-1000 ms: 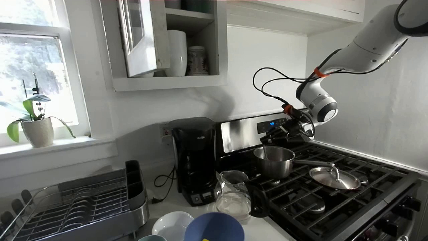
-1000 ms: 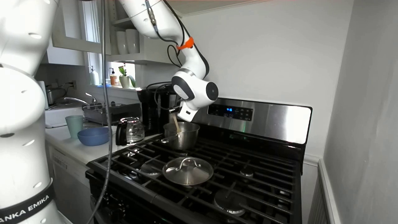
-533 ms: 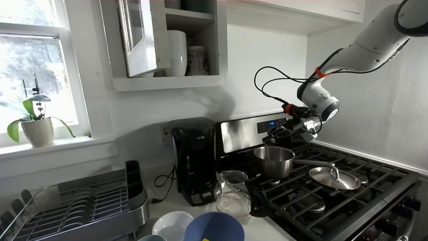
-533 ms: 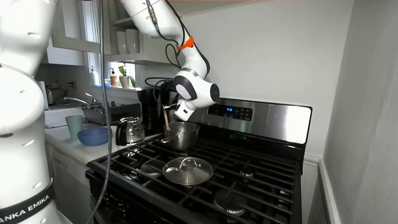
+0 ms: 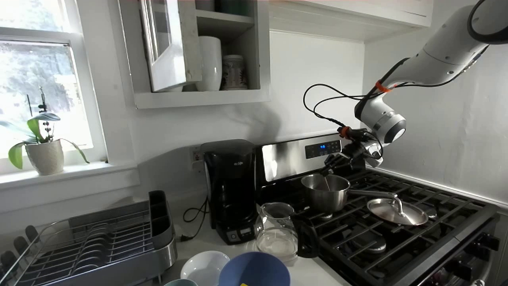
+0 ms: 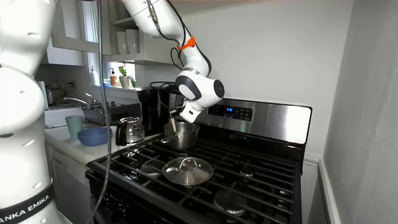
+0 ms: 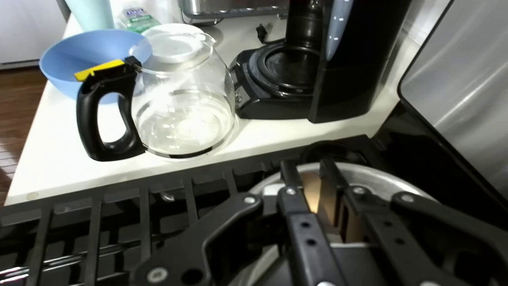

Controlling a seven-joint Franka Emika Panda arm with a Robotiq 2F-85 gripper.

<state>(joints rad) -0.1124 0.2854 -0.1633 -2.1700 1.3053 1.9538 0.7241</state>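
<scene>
I see the gripper [image 7: 311, 174] low over the pot [image 6: 185, 140], its jaws clamped on a wooden stick [image 6: 173, 125]. The stick slants down into the pot, its lower end hidden from me. The pot sits at the back of the stove [image 6: 273, 121], beside the counter [image 7: 51, 159], its handle [image 5: 369, 193] jutting out over the grates [image 7: 94, 238]. The lid [image 6: 183, 175] lies on them near the pot. On the counter stand a carafe [image 7: 182, 119], a blue bowl [image 7: 67, 55] with a yellow thing [image 7: 99, 70] in it, and a coffee maker [image 5: 230, 159].
</scene>
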